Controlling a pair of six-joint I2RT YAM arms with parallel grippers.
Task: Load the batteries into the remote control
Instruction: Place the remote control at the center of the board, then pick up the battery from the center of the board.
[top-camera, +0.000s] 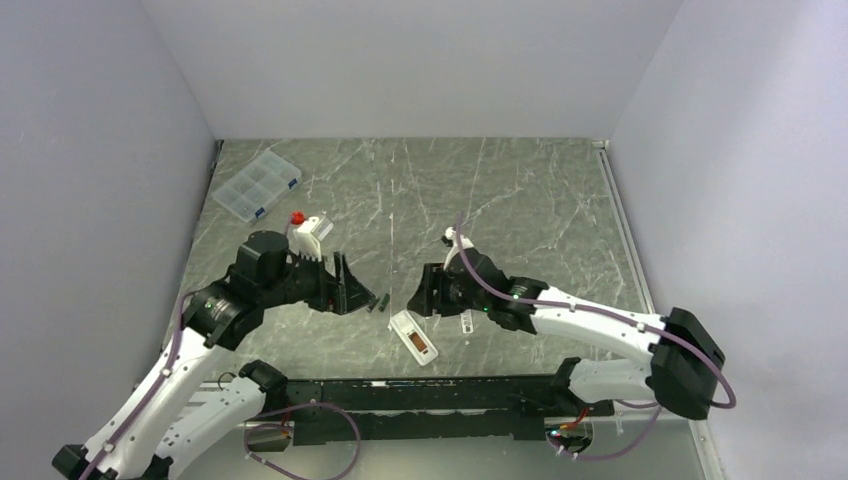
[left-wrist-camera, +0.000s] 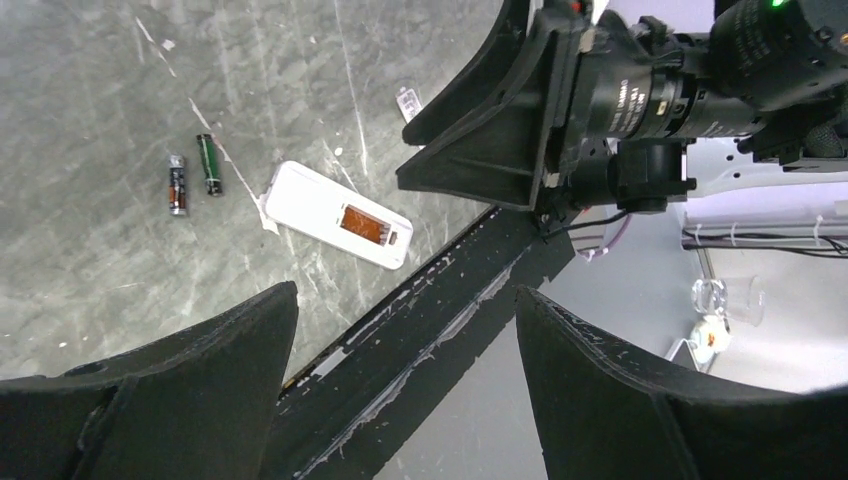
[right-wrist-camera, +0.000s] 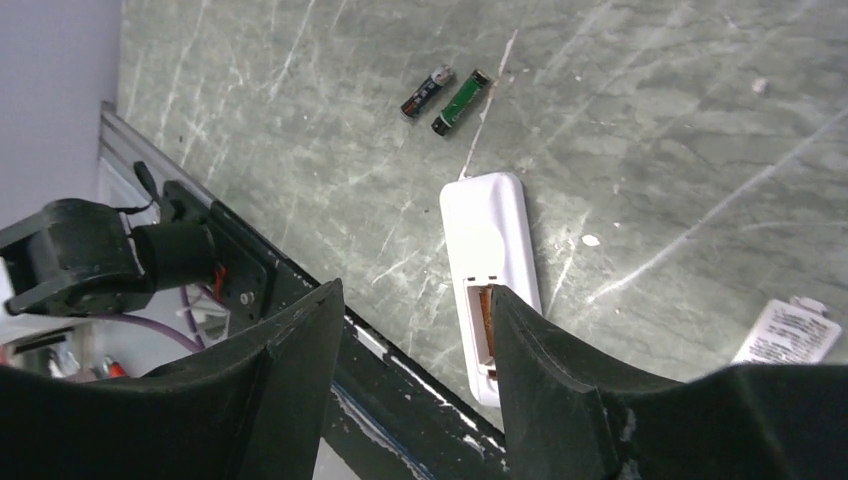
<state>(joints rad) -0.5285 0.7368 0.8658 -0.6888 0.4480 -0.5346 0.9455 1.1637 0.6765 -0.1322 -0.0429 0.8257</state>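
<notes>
The remote (top-camera: 414, 337) lay back-up on the surface (top-camera: 520, 200), recess (left-wrist-camera: 362, 222) empty, both batteries (left-wrist-camera: 209, 165) loose just beyond its closed end. The left fingers (left-wrist-camera: 200, 370) and right fingers (right-wrist-camera: 560, 380) hung open and empty near the remote; loading seemed not yet begun, and the next move likely called for pinching one battery

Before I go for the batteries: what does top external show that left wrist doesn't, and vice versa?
Top external only: the clear compartment box at the far left of the table. Left wrist only: the batteries in detail, one green, one dark with a silvery end, and the recess of the remote control plainly empty. Both: the batteries lying side by side on the table, apart from the remote control, its recess facing up.
</notes>
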